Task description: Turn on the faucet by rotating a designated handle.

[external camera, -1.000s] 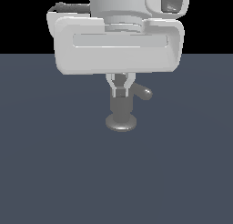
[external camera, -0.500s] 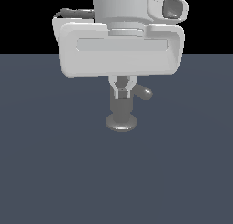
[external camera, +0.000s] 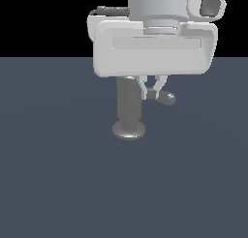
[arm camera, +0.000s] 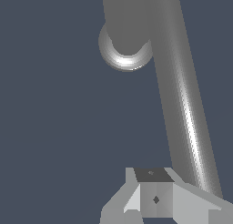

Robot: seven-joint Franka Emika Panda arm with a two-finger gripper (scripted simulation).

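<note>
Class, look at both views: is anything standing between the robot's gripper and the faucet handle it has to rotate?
Nothing visible does. In the exterior view the gripper is already down at the handle, its fingertips meeting the rod beside the faucet body. The wrist view shows only the handle, the faucet base and bare floor.

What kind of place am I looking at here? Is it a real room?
Probably a computer simulation, not a real room: a bare grey floor, black emptiness behind, and only a plain grey faucet under the gripper.

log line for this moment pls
phase: at handle | gripper: fingers beside handle, closure unclear | faucet: upright | contact: unclear
</note>
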